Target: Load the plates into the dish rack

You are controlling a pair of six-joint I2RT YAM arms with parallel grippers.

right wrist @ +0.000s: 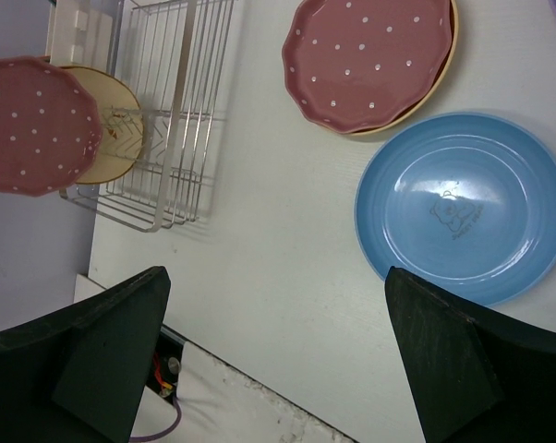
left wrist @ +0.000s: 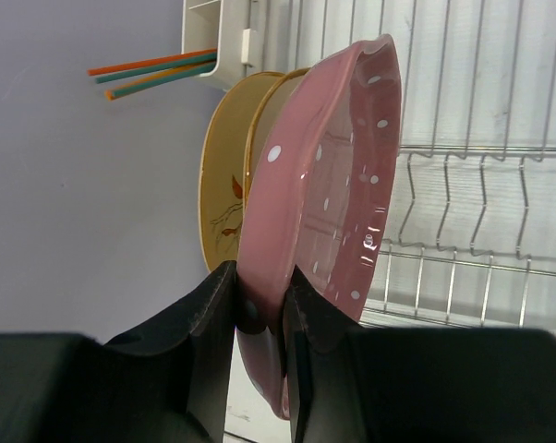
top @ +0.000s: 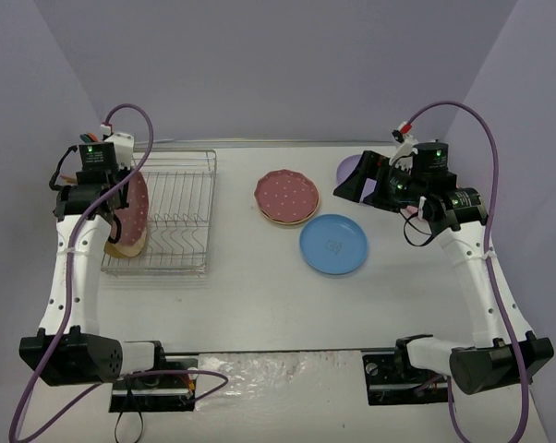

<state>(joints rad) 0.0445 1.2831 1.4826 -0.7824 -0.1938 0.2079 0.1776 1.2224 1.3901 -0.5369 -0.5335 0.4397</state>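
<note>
Left gripper [left wrist: 259, 295] is clamped on the pink plate [left wrist: 324, 185] rim, upright over the rack [left wrist: 481, 212] end just beside the tan plate [left wrist: 224, 185]; hold it vertical, lower between free tines, then release; right gripper [right wrist: 273, 286] is apart, empty.

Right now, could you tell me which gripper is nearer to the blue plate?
Right. The right gripper hovers just beyond the blue plate; the left gripper is far off at the dish rack.

Lab rig: white table [top: 259, 305], plain walls [top: 259, 65]
</note>
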